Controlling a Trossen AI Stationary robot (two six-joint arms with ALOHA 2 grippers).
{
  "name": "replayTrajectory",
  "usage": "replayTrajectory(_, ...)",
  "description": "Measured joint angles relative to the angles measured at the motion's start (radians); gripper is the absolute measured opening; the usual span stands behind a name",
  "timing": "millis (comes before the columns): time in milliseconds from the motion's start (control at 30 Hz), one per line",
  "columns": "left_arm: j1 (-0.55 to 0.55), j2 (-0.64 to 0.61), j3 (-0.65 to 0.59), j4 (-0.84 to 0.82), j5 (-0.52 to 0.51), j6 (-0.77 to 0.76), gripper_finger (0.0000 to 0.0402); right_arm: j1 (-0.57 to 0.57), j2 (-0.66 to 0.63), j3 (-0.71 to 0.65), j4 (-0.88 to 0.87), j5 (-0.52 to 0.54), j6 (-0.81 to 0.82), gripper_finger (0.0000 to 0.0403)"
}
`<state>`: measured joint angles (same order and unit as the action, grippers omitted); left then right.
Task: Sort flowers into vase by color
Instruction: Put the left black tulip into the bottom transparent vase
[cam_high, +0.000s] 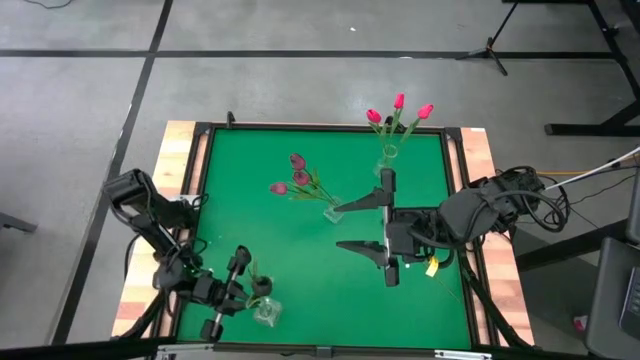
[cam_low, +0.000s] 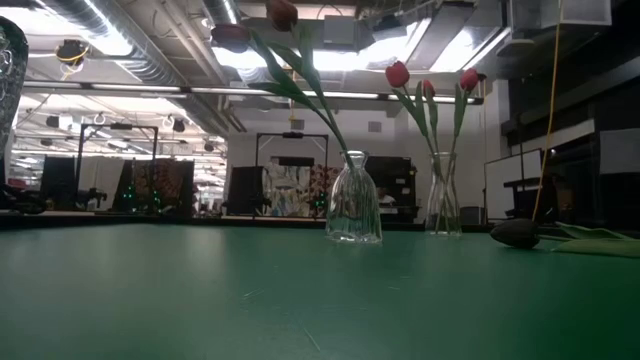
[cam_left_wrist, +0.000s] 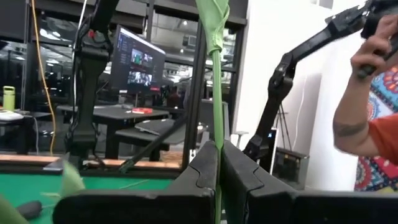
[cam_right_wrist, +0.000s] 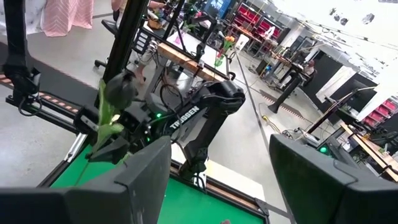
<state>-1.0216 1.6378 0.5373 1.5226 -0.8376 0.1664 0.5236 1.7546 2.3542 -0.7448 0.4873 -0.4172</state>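
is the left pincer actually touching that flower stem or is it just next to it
Touching. The left wrist view shows the left pincer shut on the green stem, which runs up from between its two fingers with no gap on either side.

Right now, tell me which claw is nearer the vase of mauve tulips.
Right. The right claw stands open high above the vase of mauve tulips; the left claw is far off, shut on a flower stem.

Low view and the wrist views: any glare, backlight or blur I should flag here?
Low view: bright ceiling lights sit behind the mauve tulips and red tulips, so their heads read dark; the near green mat is soft. Left wrist view: the stem pinched in the left claw is blurred at close range. Right wrist view: the right claw fingers are soft.
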Motion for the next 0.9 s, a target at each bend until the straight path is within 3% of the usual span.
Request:
replayTrajectory(267,0.002,0.068,0.000,0.034,-0.016,-0.044,0.0000,0.000,0.000,0.000,-0.017,0.000,0.015,0.0271)
replayTrajectory(500,0.003,0.097,0.000,0.001,-0.088,-0.131,0.0005,0.000,0.000,0.000,-0.023,-0.001,0.014,0.0271)
replayTrajectory(733,-0.008,0.097,0.001,0.039,-0.241,-0.165,0.0043,0.000,0.000,0.000,-0.023,-0.001,0.014,0.0271)
replayTrajectory(900,-0.031,0.097,0.001,0.035,-0.246,-0.182,0.0081,0.000,0.000,0.000,-0.024,-0.009,0.013,0.0271)
